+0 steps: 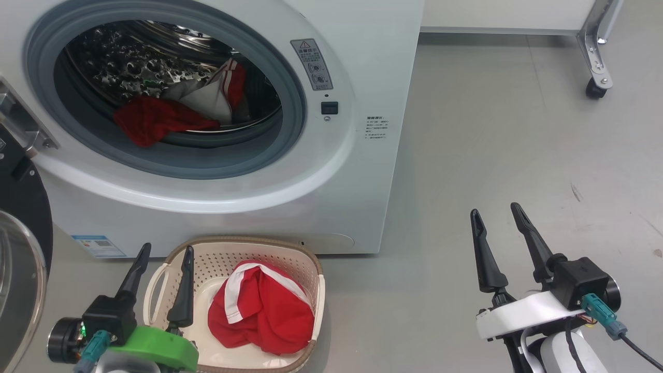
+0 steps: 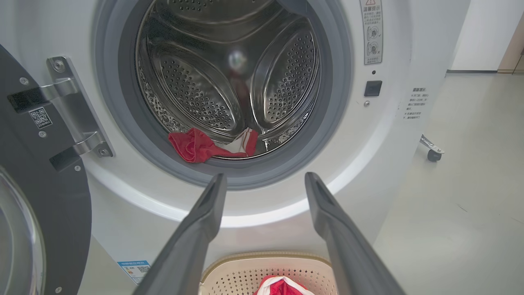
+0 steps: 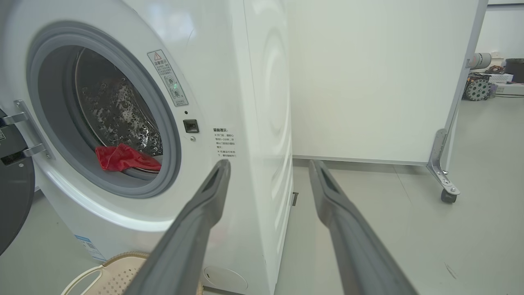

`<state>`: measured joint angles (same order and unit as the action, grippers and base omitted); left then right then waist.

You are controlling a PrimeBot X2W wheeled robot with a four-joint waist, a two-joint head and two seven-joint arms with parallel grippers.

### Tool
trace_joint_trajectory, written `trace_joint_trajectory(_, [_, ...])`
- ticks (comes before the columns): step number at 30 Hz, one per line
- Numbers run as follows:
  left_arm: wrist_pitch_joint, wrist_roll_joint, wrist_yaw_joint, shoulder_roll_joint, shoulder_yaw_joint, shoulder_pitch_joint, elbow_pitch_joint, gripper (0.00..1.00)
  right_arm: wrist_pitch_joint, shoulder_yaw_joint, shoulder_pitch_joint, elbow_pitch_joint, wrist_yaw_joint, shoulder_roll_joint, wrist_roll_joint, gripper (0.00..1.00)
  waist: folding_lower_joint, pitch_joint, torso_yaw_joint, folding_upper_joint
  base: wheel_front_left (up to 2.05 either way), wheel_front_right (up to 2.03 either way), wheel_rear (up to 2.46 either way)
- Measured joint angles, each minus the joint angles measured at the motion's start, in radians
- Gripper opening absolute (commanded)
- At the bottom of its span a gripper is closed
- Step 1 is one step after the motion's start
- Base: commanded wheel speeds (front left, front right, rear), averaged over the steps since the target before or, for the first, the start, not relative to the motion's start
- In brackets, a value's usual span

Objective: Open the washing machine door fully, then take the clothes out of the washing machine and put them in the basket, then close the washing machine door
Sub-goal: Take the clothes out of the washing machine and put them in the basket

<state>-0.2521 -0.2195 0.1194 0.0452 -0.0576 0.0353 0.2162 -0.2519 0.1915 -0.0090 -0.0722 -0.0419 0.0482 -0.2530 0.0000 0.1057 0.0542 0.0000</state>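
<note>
Grey floor: basket of red clothes just beside empty, splayed left gripper; right gripper likewise splayed, well apart.

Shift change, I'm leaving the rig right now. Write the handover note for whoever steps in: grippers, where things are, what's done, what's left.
Grippers: left gripper open and empty, above the left side of the basket; right gripper open and empty, over the floor to the right of the washing machine.
Things: washing machine door swung open at the left. One red garment with white stripes lies in the basket. Red and white clothes lie at the front of the drum.
Done: door opened, one garment moved.
Left: move the drum's clothes to the basket, then close the door.
</note>
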Motion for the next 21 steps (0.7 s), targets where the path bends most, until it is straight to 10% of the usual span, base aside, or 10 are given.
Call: trace_joint_trajectory(21, [0.0,0.001,0.0,-0.001,-0.008,-0.019,-0.011,1.0,0.0,0.0,0.0,0.001,-0.001,-0.001,0.0,1.0,0.0,0.002,-0.009,0.0,0.0,0.0,0.0])
